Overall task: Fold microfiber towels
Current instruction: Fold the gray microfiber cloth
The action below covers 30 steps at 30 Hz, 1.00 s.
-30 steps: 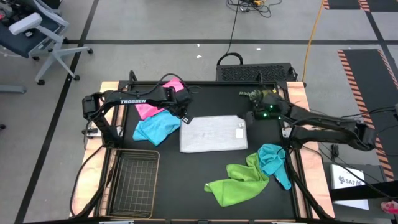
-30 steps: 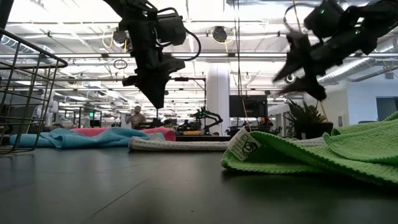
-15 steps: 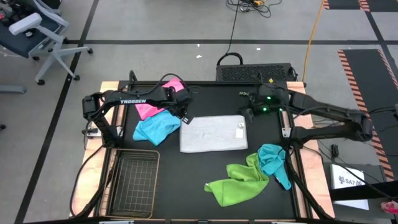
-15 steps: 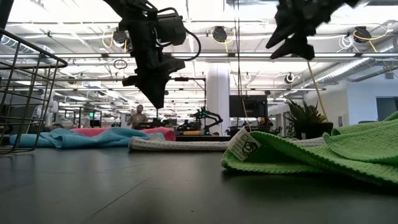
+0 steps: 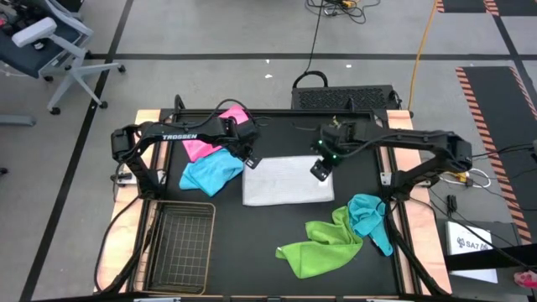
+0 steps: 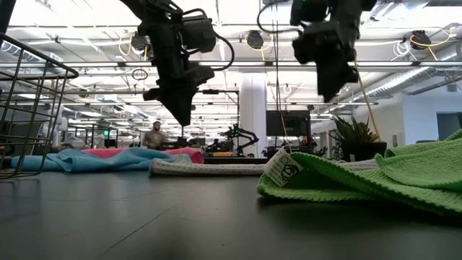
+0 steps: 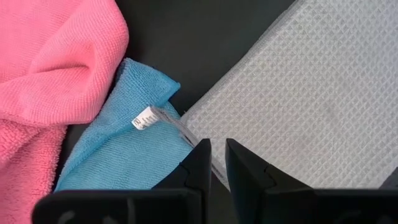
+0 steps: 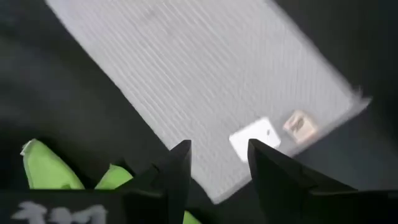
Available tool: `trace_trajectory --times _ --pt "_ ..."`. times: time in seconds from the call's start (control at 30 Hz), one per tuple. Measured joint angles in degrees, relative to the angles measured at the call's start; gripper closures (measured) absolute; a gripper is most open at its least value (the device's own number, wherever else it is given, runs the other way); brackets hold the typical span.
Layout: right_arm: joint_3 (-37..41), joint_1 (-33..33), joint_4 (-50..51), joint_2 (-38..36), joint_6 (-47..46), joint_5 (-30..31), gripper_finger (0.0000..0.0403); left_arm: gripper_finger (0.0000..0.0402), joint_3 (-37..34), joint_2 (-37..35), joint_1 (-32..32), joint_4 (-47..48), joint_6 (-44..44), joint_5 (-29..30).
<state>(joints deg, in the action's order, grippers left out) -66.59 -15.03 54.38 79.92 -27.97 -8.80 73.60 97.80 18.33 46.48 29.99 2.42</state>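
Note:
The pale grey-white towel [image 5: 284, 181] lies flat as a rectangle in the middle of the table. Its labels [image 8: 255, 138] sit near its right edge. My left gripper [image 5: 249, 160] hangs shut and empty above the towel's left edge [image 7: 205, 118], clear of it in the low view [image 6: 182, 115]. My right gripper [image 5: 320, 170] is open and empty, pointing down above the towel's right edge, high over it in the low view [image 6: 328, 90]. The pink towel [image 5: 205, 138] and the light blue towel [image 5: 210, 174] lie crumpled at the left. The lime green towel [image 5: 319, 247] and the teal towel [image 5: 369, 216] lie at the near right.
A wire mesh basket [image 5: 179, 243] stands at the near left corner. A small potted plant [image 6: 357, 137] stands at the far right, partly behind my right arm. Bare black table shows between the grey-white towel and the green one.
My right gripper has turned and moved a little, and now points down over the grey-white towel's right edge. My left gripper and the towels have kept still.

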Motion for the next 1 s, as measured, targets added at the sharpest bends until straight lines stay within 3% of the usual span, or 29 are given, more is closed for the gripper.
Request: trace_trajectory --times 0.3,0.67,1.0 --pt "10.28 3.58 -5.15 -6.42 -14.94 -1.79 0.0250 0.0353 0.00 0.00 0.02 -0.04 -2.17 0.02" --pt "26.22 11.89 -21.08 -16.81 -37.26 -1.90 0.0250 0.0353 0.00 0.00 -0.45 -0.28 -3.76 -0.92" --pt "29.92 17.12 -22.93 -18.90 -43.59 -1.92 0.0250 0.0353 0.00 0.02 -0.44 -0.12 -2.84 -0.96"
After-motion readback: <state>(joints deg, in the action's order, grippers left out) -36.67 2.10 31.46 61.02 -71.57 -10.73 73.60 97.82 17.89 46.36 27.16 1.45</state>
